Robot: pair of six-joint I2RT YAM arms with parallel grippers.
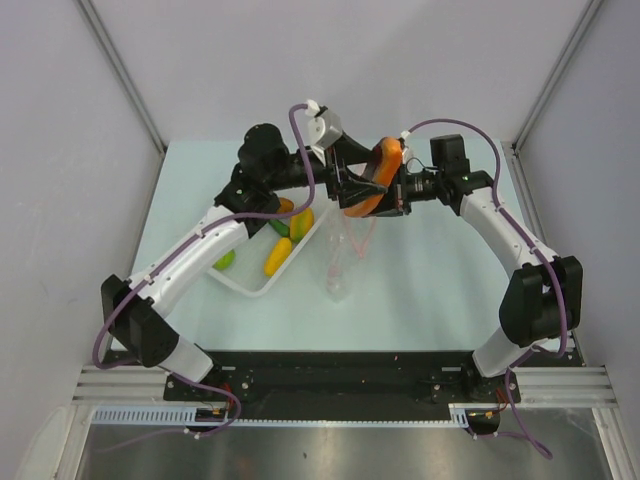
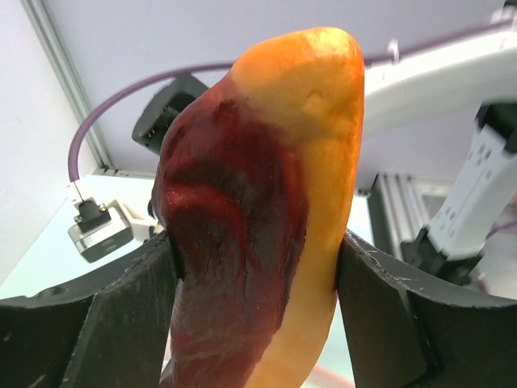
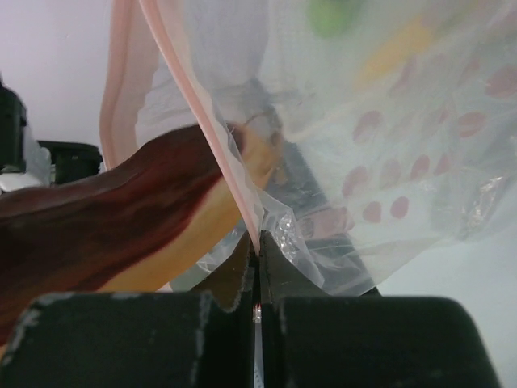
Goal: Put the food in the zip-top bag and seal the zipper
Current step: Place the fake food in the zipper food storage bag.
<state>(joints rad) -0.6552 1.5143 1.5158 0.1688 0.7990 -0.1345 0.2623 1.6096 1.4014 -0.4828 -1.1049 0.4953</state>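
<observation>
My left gripper point(image 1: 362, 190) is shut on a long orange and dark red toy fruit point(image 2: 258, 210), held in the air over the mouth of the zip-top bag point(image 1: 345, 255). My right gripper point(image 3: 258, 250) is shut on the bag's mouth edge by the pink-red zipper point(image 3: 202, 121) and holds the bag lifted, hanging down to the table. In the right wrist view the fruit's point(image 3: 105, 234) end sits at the bag's opening. Yellow, orange and green toy pieces point(image 1: 285, 240) lie in the white tray point(image 1: 250, 285).
The white tray lies left of the bag under my left arm. A lime-green ball point(image 1: 225, 259) sits at the tray's left side. Grey walls enclose the pale table point(image 1: 430, 290).
</observation>
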